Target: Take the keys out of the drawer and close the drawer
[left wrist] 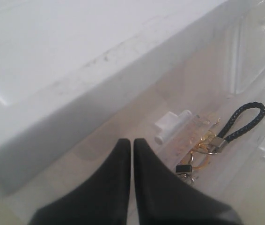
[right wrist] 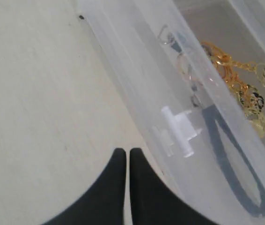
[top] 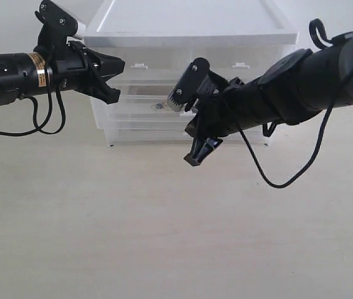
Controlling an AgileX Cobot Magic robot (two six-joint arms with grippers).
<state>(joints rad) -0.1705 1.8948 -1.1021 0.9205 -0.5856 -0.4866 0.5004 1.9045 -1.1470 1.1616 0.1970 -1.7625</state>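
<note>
Exterior view: both arms sit before the white cabinet (top: pixel 189 25). The keys (top: pixel 159 106) show only as a small glint in the pulled-out drawer (top: pixel 133 112).

Wrist views: gold rings and a black loop strap lie inside the drawer, behind its tab handle (right wrist: pixel 179 131).

Left gripper (left wrist: pixel 131 143): fingers pressed together, holding nothing.

Right gripper (right wrist: pixel 126 152): likewise pressed together and empty, near the drawer front. Cannot tell whether it touches.
</note>
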